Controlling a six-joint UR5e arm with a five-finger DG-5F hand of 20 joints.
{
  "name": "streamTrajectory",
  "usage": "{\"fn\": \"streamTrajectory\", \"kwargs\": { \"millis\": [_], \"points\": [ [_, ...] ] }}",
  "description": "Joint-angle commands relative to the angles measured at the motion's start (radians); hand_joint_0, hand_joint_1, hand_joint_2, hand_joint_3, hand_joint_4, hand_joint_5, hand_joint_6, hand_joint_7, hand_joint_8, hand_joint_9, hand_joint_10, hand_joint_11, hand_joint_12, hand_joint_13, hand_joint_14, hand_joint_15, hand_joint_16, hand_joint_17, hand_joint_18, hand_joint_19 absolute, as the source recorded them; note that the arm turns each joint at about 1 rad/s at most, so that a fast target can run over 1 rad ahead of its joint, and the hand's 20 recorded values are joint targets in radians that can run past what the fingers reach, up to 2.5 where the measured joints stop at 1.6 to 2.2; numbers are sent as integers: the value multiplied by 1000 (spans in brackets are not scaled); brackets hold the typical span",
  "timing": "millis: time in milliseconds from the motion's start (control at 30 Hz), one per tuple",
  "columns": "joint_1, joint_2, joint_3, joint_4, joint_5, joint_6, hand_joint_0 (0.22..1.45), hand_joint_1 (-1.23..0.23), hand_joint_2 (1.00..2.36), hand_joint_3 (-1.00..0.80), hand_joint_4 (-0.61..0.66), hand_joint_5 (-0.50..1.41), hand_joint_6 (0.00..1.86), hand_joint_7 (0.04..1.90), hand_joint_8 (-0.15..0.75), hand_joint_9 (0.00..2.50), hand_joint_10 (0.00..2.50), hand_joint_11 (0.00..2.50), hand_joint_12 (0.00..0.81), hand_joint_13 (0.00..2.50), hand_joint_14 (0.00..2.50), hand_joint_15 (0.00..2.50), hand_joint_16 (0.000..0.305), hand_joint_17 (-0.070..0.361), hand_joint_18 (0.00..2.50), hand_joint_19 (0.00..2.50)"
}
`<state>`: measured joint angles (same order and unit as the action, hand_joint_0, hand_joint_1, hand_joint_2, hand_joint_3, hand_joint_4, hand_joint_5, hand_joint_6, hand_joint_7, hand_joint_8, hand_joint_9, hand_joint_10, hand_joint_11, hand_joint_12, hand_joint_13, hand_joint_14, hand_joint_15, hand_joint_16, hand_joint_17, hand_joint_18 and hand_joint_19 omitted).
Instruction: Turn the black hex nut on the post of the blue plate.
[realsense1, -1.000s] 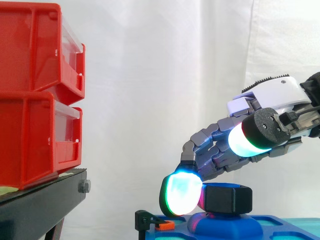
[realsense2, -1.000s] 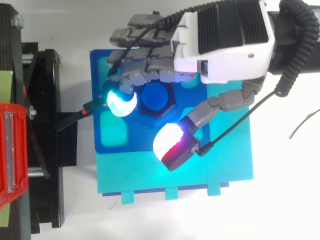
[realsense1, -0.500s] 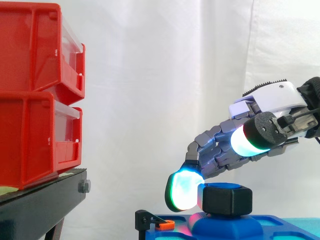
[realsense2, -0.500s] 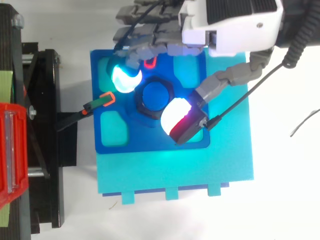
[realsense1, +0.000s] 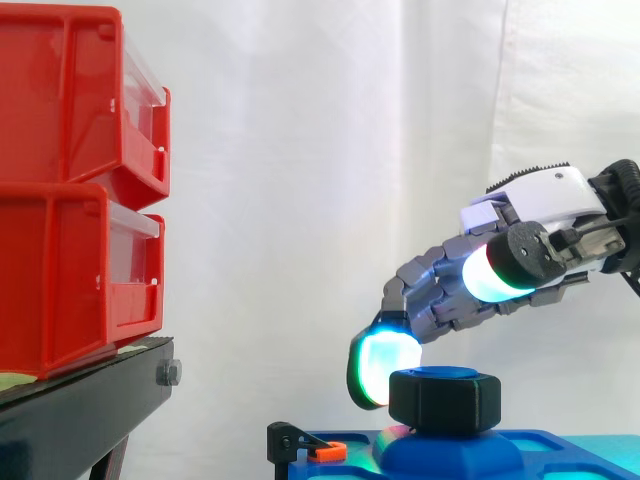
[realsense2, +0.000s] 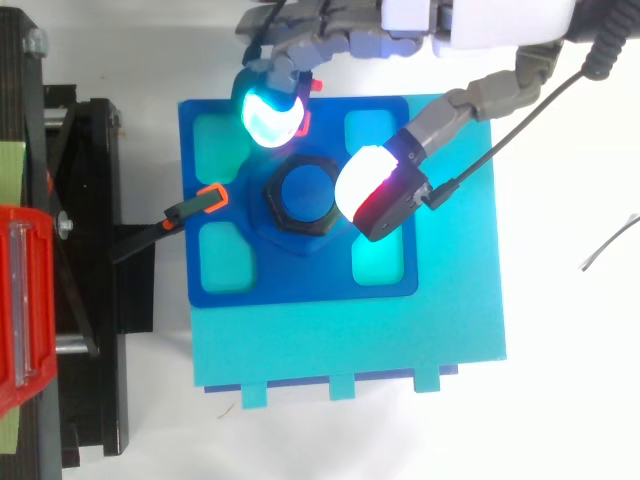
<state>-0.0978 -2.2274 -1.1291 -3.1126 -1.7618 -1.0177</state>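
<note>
The black hex nut (realsense1: 445, 400) sits between and below the fingers (realsense2: 268, 112), on the post (realsense2: 306, 193) at the middle of the blue plate (realsense2: 300, 278). In the top view, the cyan-glowing pad of the leading finger lies beyond the nut's far corner with a strip of plate showing between them. The white-and-red pad of the thumb (realsense2: 372, 188) lies just beside the nut's opposite side. From the side the thumb pad hangs well above the nut's top face, while the finger pad reaches down to about the level of that face, behind its edge. The nut stands with its axis upright along the post, flat faces level and six sides facing outward, and the round blue post end shows in its bore. The hand (realsense1: 545, 195) comes in above the plate with its palm tilted downward. Its fingers are bent in a loose claw and spread wider than the nut, holding nothing. On the finger side of the plate an orange-tipped clamp (realsense2: 200, 203) grips the plate's edge, and past it a black stand (realsense1: 80, 410) carries red bins (realsense1: 70, 190).
</note>
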Motion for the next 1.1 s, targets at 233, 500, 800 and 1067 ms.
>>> {"fn": "streamTrajectory", "kwargs": {
  "millis": [233,500,800,1067],
  "points": [
    [23,0,37,19,15,21,469,-352,1000,-500,203,-213,503,841,249,221,0,0,375,2,0,0,58,131,0,68],
    [69,-1,37,40,73,34,469,-356,1000,-500,205,-213,502,842,249,223,0,0,375,2,0,0,58,131,0,60],
    [122,0,37,17,122,34,469,-359,1000,-500,204,-213,502,842,250,224,0,0,375,0,0,0,58,131,0,61],
    [138,-1,35,-1,137,33,470,-361,1000,-500,210,-211,502,843,249,221,0,0,376,0,0,0,58,131,0,64]
  ]
}}
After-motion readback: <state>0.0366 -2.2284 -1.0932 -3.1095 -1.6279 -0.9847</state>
